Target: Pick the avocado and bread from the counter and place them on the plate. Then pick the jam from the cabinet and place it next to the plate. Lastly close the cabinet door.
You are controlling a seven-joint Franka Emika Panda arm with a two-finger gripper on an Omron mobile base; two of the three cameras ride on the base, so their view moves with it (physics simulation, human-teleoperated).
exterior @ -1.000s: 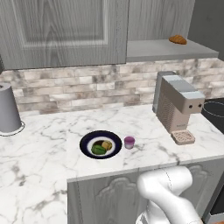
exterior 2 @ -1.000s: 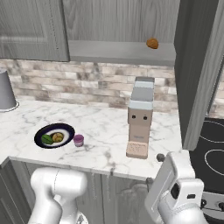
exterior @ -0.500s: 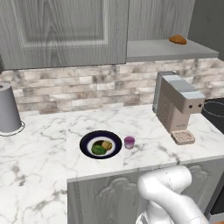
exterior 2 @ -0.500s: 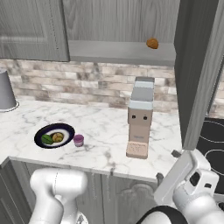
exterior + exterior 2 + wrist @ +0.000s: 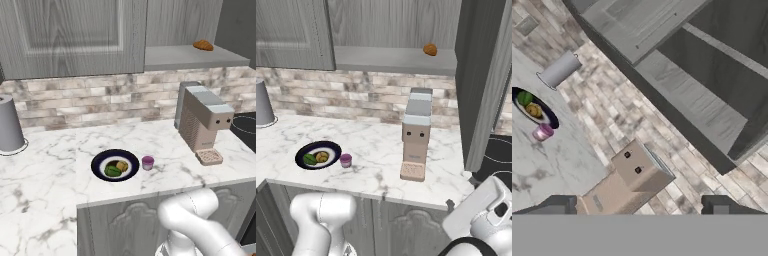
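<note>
Avocado (image 5: 112,171) and bread (image 5: 121,165) on the plate (image 5: 101,159), jam (image 5: 147,162) just beside its rim on the table (image 5: 60,165); all unmoved since a second ago. Wrist swung lower at right. Gripper (image 5: 641,206) open, holding nothing. Coffee machine (image 5: 202,121) standing right of the jam. Cabinet (image 5: 396,60) door (image 5: 487,82) open; croissant (image 5: 430,49) on shelf.

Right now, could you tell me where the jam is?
In the left base view, the jam stands on the counter, just right of the plate.

Arm (image 5: 195,220) folded low by base, gripper (image 5: 639,206) w/ jaws spread wide, holding nothing.
</note>
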